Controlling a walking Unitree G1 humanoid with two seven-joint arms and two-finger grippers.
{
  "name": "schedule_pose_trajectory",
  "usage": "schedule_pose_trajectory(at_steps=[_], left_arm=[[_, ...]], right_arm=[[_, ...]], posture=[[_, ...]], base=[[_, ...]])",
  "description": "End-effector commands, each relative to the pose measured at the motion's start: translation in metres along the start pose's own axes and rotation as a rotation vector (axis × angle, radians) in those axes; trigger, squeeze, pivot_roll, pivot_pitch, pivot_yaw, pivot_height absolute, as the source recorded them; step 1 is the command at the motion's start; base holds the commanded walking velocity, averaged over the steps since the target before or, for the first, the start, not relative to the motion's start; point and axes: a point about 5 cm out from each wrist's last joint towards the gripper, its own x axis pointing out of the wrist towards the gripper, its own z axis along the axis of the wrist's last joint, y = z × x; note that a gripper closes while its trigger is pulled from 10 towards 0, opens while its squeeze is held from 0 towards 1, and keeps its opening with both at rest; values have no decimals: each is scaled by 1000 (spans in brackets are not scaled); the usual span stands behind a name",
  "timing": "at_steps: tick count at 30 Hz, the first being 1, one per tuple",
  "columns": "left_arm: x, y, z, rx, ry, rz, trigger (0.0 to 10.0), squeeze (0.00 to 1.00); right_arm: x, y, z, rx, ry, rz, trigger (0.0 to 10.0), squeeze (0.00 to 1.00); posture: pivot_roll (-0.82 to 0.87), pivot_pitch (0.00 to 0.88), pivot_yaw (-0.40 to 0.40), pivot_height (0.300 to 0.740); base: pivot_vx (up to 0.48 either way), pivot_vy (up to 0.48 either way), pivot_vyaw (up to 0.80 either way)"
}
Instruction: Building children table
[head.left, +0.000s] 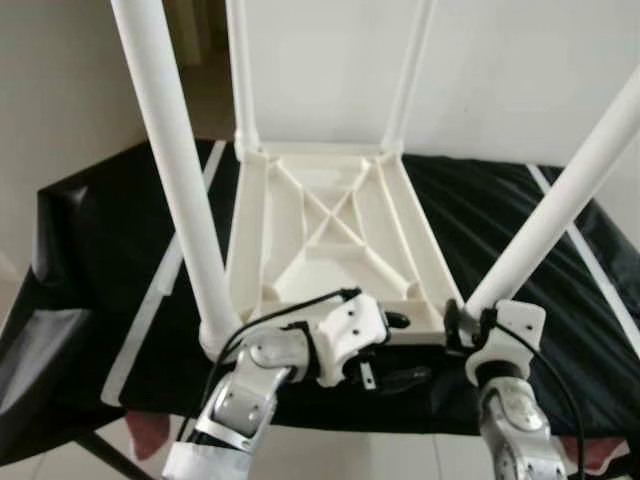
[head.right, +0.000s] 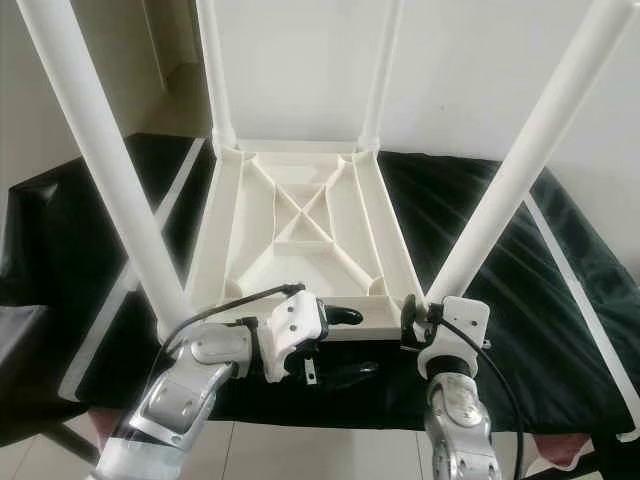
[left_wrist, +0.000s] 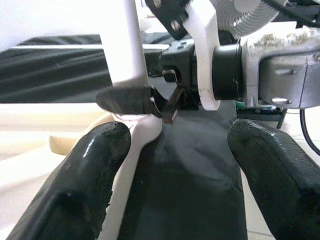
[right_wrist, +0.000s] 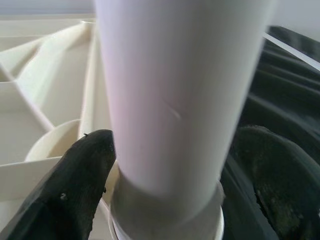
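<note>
A white children's table (head.left: 330, 225) lies upside down on a black-covered surface, its legs pointing up. The near-right leg (head.left: 560, 200) leans outward to the right. My right gripper (head.left: 468, 325) is shut on that leg's base, just above the corner socket; its fingers (right_wrist: 75, 185) sit on either side of the leg (right_wrist: 170, 100). My left gripper (head.left: 400, 350) is open at the table's near edge, pointing right toward that corner with nothing between its fingers (left_wrist: 85, 170). The near-left leg (head.left: 175, 170) stands in its socket beside my left arm.
The black cloth (head.left: 500, 220) carries white tape stripes (head.left: 150, 300) on both sides and hangs off the front edge. Two far legs (head.left: 240, 70) rise against a pale wall. Tiled floor (head.left: 380, 455) lies below the front edge.
</note>
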Motion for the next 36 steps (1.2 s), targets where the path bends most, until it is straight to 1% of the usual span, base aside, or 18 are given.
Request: schedule_pose_trajectory(at_steps=[1, 5, 6, 7, 9, 10, 12, 14, 15, 16, 18, 19, 20, 21, 28, 31, 32, 36], left_arm=[[4, 9, 2, 3, -1, 117, 10000, 0], [5, 6, 4, 11, -2, 110, 10000, 0], [8, 6, 5, 23, -3, 96, 10000, 0], [8, 6, 5, 23, -3, 96, 10000, 0], [9, 7, 7, 31, -6, 80, 10000, 0], [9, 8, 7, 38, -8, 71, 10000, 0], [9, 8, 7, 38, -8, 71, 10000, 0], [9, 10, 6, 44, -3, 62, 10000, 0], [10, 11, 6, 48, -1, 60, 10000, 0], [10, 12, 5, 51, 2, 58, 10000, 0], [10, 12, 5, 51, 2, 57, 10000, 0], [9, 11, 6, 53, 1, 48, 10000, 0], [9, 11, 6, 53, 1, 48, 10000, 0], [8, 9, 5, 52, 4, 31, 10000, 0], [8, 3, 1, 49, 16, 8, 10000, 0], [10, 4, 0, 56, 27, 14, 10000, 0], [10, 5, -1, 58, 31, 17, 10000, 0], [10, 13, -7, 78, 76, 73, 10000, 0]], right_arm=[[5, -3, 3, -8, -21, 53, 10000, 0], [4, -5, 5, -28, -30, 99, 10000, 0], [7, -9, 7, -37, -26, 148, 10000, 0], [7, -9, 7, -37, -26, 148, 10000, 0], [11, -11, 10, -64, -29, 238, 10000, 0], [12, -12, 11, -96, -23, 303, 10000, 0], [12, -12, 11, -96, -23, 303, 10000, 0], [13, -17, 10, -151, -4, 396, 10000, 0], [13, -20, 10, -166, 3, 425, 9373, 0], [13, -23, 9, -177, 10, 461, 4784, 0], [13, -24, 10, -181, 10, 470, 4784, 0], [13, -25, 8, -199, 23, 475, 1216, 0], [13, -25, 8, -199, 23, 475, 1216, 0], [13, -26, 7, -203, 28, 483, 0, 0], [11, -29, 4, -196, 33, 508, 0, 0], [9, -29, 3, -179, 41, 521, 0, 0], [9, -29, 3, -172, 45, 528, 10000, 0], [8, -29, -1, -146, 57, 493, 10000, 0]], posture=[[-14, 0, -38, 740], [-10, 0, -42, 740], [-9, 0, -44, 740], [-9, 0, -44, 740], [-10, 0, -40, 740], [-10, 0, -36, 740], [-10, 0, -36, 740], [-11, 0, -32, 740], [-11, 0, -30, 740], [-11, 0, -27, 740], [-11, 0, -27, 740], [-15, 0, -21, 740], [-15, 0, -21, 740], [-17, 0, -17, 740], [-25, 0, 0, 740], [-29, 0, 6, 740], [-30, 0, 6, 740], [-30, 0, 5, 740]], base=[[0, 0, 0], [0, 0, 0], [0, 0, 0], [0, 0, 0], [0, 0, 0], [0, 0, 0], [0, 0, 0], [0, 0, 0], [0, 0, 0], [0, 0, 0], [0, 0, 0], [0, 0, 0], [0, 0, 0], [0, 0, 0], [0, 0, 0], [0, 0, 0], [0, 0, 0], [0, 0, 0]])
